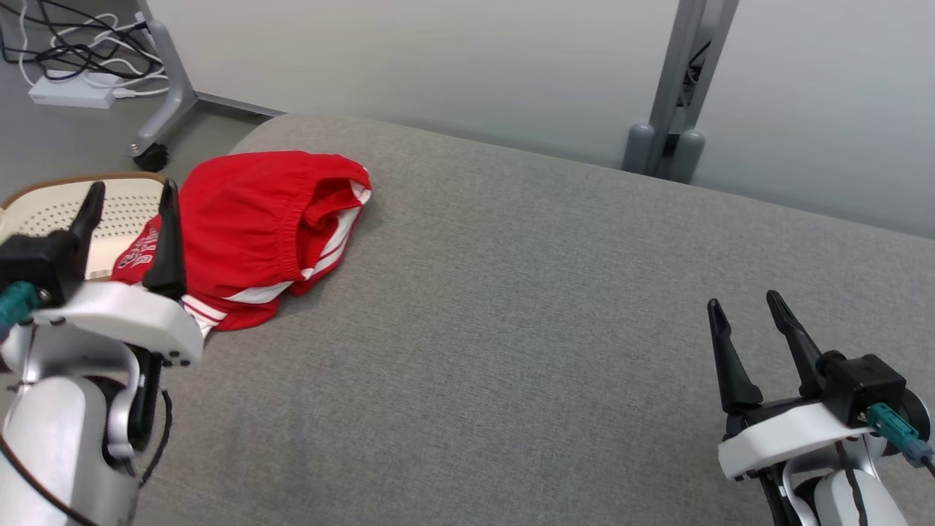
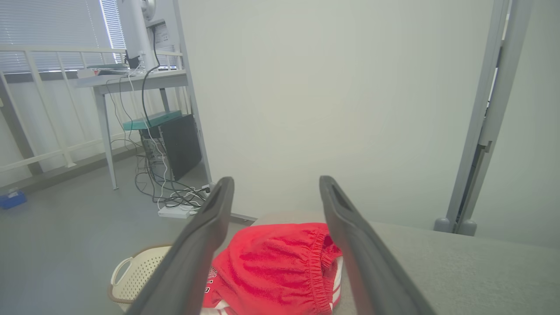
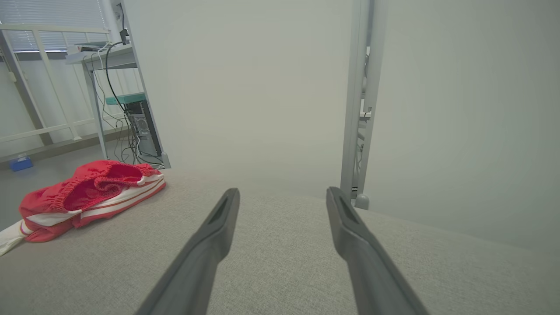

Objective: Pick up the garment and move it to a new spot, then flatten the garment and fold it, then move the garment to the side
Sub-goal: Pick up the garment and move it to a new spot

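The garment [image 1: 252, 230] is a pair of red shorts with white stripes and white lettering, lying bunched at the left edge of the grey padded surface [image 1: 526, 329], part of it over the edge. My left gripper [image 1: 131, 191] hovers open over the garment's left end, fingers apart and holding nothing. In the left wrist view the garment [image 2: 273, 271] lies ahead between the open fingers [image 2: 197, 245]. My right gripper [image 1: 741, 303] stands open over bare surface at the lower right, far from the garment. The right wrist view has the garment [image 3: 87, 197] at its left.
A cream perforated basket [image 1: 66, 212] sits on the floor left of the surface, partly under the garment's edge. Cables and a white power strip [image 1: 73, 91] lie on the floor at the back left. A grey stand [image 1: 676, 95] rises behind the surface by the pale wall.
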You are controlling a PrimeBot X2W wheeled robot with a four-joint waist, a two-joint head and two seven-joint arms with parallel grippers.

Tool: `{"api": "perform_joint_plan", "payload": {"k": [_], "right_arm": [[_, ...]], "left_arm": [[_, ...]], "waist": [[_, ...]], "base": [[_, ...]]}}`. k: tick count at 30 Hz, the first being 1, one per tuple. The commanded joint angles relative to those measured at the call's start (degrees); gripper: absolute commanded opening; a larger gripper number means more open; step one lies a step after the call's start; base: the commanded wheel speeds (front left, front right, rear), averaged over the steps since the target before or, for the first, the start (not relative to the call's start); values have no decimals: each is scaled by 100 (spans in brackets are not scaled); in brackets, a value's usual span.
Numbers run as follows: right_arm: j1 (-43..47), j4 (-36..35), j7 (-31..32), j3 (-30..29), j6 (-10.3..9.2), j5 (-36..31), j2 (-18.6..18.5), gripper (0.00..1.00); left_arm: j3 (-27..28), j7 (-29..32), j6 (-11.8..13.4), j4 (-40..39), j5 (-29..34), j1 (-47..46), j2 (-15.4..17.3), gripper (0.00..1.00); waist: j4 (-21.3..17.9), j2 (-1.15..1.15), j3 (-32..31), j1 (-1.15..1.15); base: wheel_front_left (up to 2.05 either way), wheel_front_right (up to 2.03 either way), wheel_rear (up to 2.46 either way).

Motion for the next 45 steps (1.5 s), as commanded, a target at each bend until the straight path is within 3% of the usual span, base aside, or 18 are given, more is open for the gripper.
{"api": "perform_joint_plan", "payload": {"k": [1,8,16,20,25,26,27,28,38,45], "right_arm": [[-100,-41,34,38,11,-3,-39,100],[-378,-79,98,202,11,-163,-40,100],[-522,-146,161,78,11,-292,-38,100],[-599,-214,187,66,11,-324,-40,100],[-683,-287,175,30,11,-352,-40,100],[-690,-297,173,10,11,-359,-38,100],[-685,-303,176,-21,11,-371,-40,100],[-681,-309,180,-44,11,-376,-38,100],[-605,-394,99,-416,11,-266,-38,100],[-402,-279,17,-620,11,-47,-38,100]], "left_arm": [[38,109,-83,187,-73,-308,97,100],[36,759,-552,1902,-442,-1305,360,100],[-60,1135,-1027,3690,-733,-1951,402,100],[11,1133,-1051,4329,-848,-2179,417,100],[65,1051,-843,4988,-807,-2421,550,100],[96,987,-803,5071,-824,-2464,569,86],[136,929,-759,5164,-863,-2495,576,86],[150,854,-748,5236,-871,-2532,592,0],[362,-681,-589,4924,-851,-3009,741,0],[205,-1134,-604,4088,-736,-2761,633,0]], "waist": [[-223,0,172,0],[-837,0,633,0],[-1266,0,1106,0],[-1407,0,1319,0],[-1526,0,1474,0],[-1534,0,1488,0],[-1539,0,1501,0],[-1543,0,1512,0],[-1515,0,1409,0],[-1683,0,1056,0]], "base": [[0,0,0],[0,0,0],[0,0,0],[0,0,0],[0,0,0],[0,0,0],[0,0,0],[0,0,0],[0,0,0],[0,0,0]]}}
